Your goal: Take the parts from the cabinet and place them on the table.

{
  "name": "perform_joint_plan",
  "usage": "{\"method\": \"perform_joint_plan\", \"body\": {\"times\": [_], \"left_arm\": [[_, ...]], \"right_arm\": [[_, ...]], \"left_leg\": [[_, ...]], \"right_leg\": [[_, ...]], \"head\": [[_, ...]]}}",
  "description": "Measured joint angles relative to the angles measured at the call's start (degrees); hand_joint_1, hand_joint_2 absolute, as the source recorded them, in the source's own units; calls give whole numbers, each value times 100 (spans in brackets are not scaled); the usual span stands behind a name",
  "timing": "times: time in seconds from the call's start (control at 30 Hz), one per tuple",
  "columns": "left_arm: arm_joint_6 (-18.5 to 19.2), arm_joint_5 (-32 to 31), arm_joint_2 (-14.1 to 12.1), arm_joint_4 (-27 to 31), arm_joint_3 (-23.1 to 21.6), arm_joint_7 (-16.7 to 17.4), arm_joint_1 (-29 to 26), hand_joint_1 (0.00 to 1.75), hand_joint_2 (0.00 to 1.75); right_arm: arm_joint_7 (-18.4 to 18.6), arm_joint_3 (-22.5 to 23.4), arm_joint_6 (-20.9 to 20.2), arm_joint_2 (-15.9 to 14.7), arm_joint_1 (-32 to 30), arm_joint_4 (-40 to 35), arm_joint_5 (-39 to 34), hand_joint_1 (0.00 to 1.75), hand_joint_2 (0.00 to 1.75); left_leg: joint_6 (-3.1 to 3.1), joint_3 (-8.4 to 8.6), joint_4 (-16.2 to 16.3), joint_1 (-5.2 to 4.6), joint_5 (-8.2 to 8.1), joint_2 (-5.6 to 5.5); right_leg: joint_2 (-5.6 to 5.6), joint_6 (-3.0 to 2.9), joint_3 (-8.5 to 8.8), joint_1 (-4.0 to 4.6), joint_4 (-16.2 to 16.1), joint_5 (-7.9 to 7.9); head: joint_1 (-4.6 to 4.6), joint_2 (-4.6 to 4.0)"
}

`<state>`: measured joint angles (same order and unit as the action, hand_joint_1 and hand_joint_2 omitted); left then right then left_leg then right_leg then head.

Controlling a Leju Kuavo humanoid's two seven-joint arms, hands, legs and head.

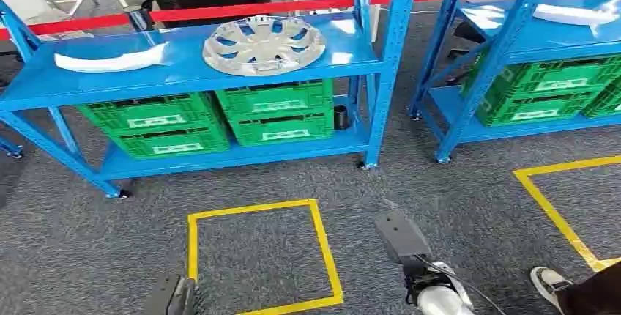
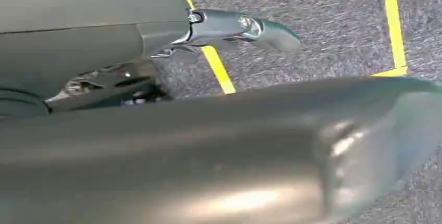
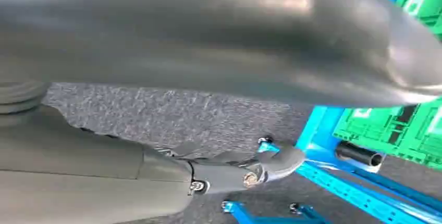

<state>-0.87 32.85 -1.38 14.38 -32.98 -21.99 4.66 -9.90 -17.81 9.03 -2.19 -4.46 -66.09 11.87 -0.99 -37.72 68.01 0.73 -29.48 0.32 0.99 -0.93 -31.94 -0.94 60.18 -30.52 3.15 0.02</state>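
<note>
A silver hubcap lies flat on the top shelf of the blue cabinet, with a curved white trim part to its left. Another white part rests on the second blue rack at the right. Both my hands hang low over the grey carpet, well short of the shelves. My left hand is at the bottom edge; its fingers are stretched out and hold nothing. My right hand is also empty, its fingers extended above the floor.
Green crates fill the lower shelves of both racks, and a black cylinder stands beside them. A yellow taped square marks the carpet before the cabinet, another yellow line at right. A person's shoe is near my right arm.
</note>
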Motion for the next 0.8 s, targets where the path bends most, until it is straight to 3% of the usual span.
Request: {"method": "perform_joint_plan", "body": {"times": [0.03, 0.07, 0.17, 0.2, 0.23, 0.27, 0.37, 0.4, 0.43, 0.47, 0.53, 0.57, 0.6, 0.7, 0.73, 0.77, 0.8], "left_arm": [[0, 0, -24, 0, 11, 0, 0, 0, 0], [0, 0, -57, -7, 31, 0, 2, 0, 0], [2, 7, -68, -7, 68, 0, 3, 0, 0], [4, 7, -79, -7, 81, 0, -1, 0, 0], [11, 7, -81, 0, 85, 0, -12, 0, 0], [11, 9, -98, -2, 92, -13, -10, 0, 0], [13, 9, -101, -2, 96, -26, -7, 0, 0], [13, 9, -101, -2, 96, -26, -17, 0, 0], [13, 9, -103, -2, 98, -26, -27, 0, 0], [13, 9, -103, -2, 98, -26, -34, 0, 0], [13, 13, -103, -2, 98, -28, -36, 0, 0], [13, 24, -107, -4, 103, -33, -40, 0, 0], [13, 28, -114, -7, 118, -35, -35, 0, 0], [20, 33, -114, -7, 129, -37, -41, 0, 0], [24, 31, -114, -2, 129, -37, -39, 0, 0], [35, 20, -114, -2, 129, -37, -38, 0, 0], [61, 4, -109, -2, 129, -37, -30, 0, 0]], "right_arm": [[-18, -22, 0, 13, 35, 20, -7, 0, 0], [-40, -57, 0, 33, 67, 53, -18, 0, 0], [-70, -142, 0, 63, 110, 140, -70, 0, 0], [-79, -160, 0, 77, 129, 171, -85, 0, 0], [-81, -172, 0, 76, 149, 183, -96, 0, 0], [-98, -188, 2, 79, 181, 199, -96, 0, 0], [-90, -232, 2, 81, 228, 291, -109, 0, 0], [-88, -238, 2, 81, 224, 323, -109, 0, 0], [-87, -240, 2, 81, 227, 348, -109, 0, 0], [-88, -243, 2, 79, 237, 369, -112, 0, 0], [-118, -243, 2, 79, 264, 402, -127, 0, 0], [-148, -251, 2, 81, 281, 423, -133, 0, 0], [-171, -275, 2, 92, 309, 446, -140, 0, 0], [-166, -302, 90, 96, 287, 461, -199, 0, 0], [-162, -317, 129, 96, 294, 459, -227, 0, 0], [-164, -330, 161, 94, 292, 459, -243, 0, 0], [-160, -341, 201, 94, 291, 457, -249, 0, 0]], "left_leg": [[86, 213, -522, -41, 288, -34], [151, 311, -690, -77, 224, -74], [116, 346, -835, -108, 180, -61], [124, 359, -878, -105, 184, -60], [141, 439, -987, -19, 223, -48], [171, 488, -1033, -32, 217, -46], [234, 524, -1028, -37, 168, -8], [230, 536, -1025, -36, 148, -7], [224, 560, -1023, -33, 128, -8], [206, 597, -1017, -28, 100, -10], [158, 681, -978, -9, 19, -14], [114, 680, -954, -21, -26, -15], [67, 667, -898, -56, -66, -18], [-8, 709, -970, -47, -59, -13], [-44, 728, -965, -41, -102, -14], [-71, 701, -842, -33, -168, -19], [-96, 539, -502, -31, -345, -19]], "right_leg": [[12, 4, 39, 8, -3, -26], [21, 25, 48, 20, -14, -45], [39, 128, 25, -6, -58, -42], [40, 166, 44, 0, -84, -42], [32, 191, 74, -7, -50, -86], [-9, 212, 6, 29, 103, -157], [-18, 263, -715, 8, 1345, -681], [-19, 278, -906, 8, 1617, -700], [-21, 294, -948, -4, 1596, -569], [-28, 307, -858, -22, 1314, -308], [-76, 327, -414, -49, 313, 289], [-110, 327, -272, -47, 67, 247], [-82, 244, -277, -37, -6, 231], [-68, 124, -289, -2, 9, 200], [-67, 80, -249, -40, -21, 201], [-66, 51, -210, -46, -32, 187], [-71, 22, -185, -52, -32, 168]], "head": [[-2, 0], [-2, -2], [9, 0], [9, 0], [2, 0], [2, -2], [2, -2], [2, -2], [-4, 0], [-2, -2], [-2, -2], [0, -2], [-4, -2], [2, -2], [2, -2], [11, -2], [24, -2]]}}
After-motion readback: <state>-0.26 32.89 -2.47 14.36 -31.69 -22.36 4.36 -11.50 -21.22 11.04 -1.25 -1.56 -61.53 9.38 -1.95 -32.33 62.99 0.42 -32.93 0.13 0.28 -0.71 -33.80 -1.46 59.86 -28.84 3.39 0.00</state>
